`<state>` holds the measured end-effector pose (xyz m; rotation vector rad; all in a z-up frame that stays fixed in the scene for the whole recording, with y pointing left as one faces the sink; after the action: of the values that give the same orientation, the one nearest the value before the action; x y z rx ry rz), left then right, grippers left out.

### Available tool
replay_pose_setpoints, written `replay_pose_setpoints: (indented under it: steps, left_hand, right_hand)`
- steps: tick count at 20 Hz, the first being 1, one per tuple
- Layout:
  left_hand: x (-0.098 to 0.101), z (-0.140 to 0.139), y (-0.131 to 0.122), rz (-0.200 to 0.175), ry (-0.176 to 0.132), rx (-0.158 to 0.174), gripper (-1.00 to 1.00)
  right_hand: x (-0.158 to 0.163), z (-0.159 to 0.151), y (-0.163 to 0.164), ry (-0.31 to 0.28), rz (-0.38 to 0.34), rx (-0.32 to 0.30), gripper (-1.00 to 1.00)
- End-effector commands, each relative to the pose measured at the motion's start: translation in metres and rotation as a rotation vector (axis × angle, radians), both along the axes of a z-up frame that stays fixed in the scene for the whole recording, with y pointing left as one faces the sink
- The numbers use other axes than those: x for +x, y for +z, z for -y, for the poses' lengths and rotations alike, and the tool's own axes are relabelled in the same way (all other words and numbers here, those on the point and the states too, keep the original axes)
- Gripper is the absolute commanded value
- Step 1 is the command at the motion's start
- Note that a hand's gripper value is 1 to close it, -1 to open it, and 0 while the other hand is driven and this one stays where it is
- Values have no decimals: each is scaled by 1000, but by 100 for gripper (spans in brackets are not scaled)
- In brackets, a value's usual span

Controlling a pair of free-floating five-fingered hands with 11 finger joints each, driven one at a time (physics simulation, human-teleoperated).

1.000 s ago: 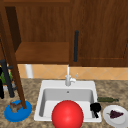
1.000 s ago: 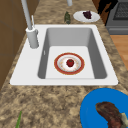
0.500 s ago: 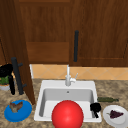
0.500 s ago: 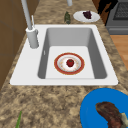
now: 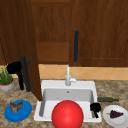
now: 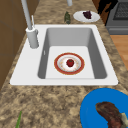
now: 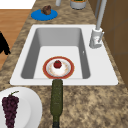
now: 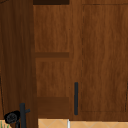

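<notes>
The left cabinet door [image 5: 27, 45] stands swung out over the counter. My left hand [image 5: 14, 67] sits right against the left side of the door's black bar handle [image 5: 25, 72], and it shows again low in the upper view [image 8: 12, 117] beside that handle [image 8: 22, 113]. My right hand [image 5: 95, 107] hangs idle with relaxed fingers over the sink's right rim [image 5: 93, 87], holding nothing; it is the dark shape [image 6: 107, 7] near the grape plate. In the basin lies a red-rimmed plate [image 6: 69, 63] with a small red fruit [image 7: 57, 64] on it.
A blue plate [image 5: 18, 111] with meat lies left of the sink, behind it a potted plant [image 5: 6, 80]. Right of the sink are a dark green bottle [image 7: 57, 97] and a white plate of grapes [image 5: 115, 115]. The faucet [image 5: 68, 77] stands at the back rim. The right cabinet door [image 5: 100, 32] is closed.
The open door and its handle have swung to the right, and my left hand has moved with them. The right hand has not moved.
</notes>
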<state>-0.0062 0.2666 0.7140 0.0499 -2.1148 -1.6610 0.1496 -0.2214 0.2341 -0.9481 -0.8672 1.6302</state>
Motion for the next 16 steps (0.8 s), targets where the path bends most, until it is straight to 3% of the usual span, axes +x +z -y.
replay_pose_setpoints:
  steps: [1,4,8,16]
  left_hand:
    - [21,16,-12,0,31,9,-100]
    - [35,24,-18,1,37,8,-100]
    - [52,28,-24,-1,72,7,-100]
    - [89,35,-31,4,91,20,-100]
  right_hand:
    - [0,0,0,0,0,0,0]
    - [0,0,0,0,0,0,0]
    - [0,0,0,0,0,0,0]
    - [0,0,0,0,0,0,0]
